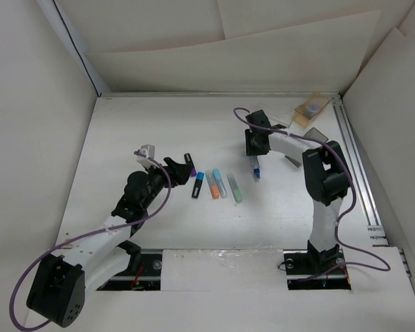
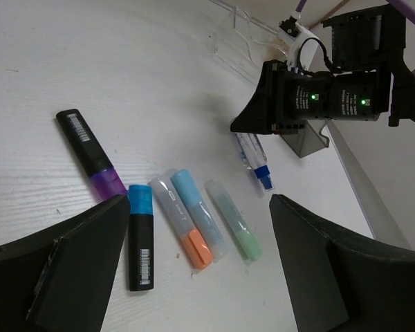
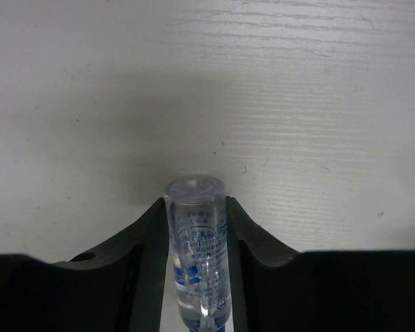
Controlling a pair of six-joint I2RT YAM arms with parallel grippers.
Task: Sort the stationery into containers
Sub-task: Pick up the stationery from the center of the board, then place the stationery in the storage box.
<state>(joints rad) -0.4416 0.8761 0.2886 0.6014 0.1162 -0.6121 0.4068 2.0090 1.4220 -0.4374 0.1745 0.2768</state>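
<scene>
Right wrist view: I am clamping the right gripper [image 3: 196,205] on a clear marker [image 3: 196,242], sitting between its fingertips; held near one end, it is risking pivoting and slipping out when lifted.

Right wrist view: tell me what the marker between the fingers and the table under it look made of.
Clear marker: looks like transparent, glossy plastic; blue print and a blue part show through the barrel, and its round end catches highlights.
Table: white and matte, with fine parallel grain lines, so probably painted or laminated wood, though the look leaves that open.
</scene>
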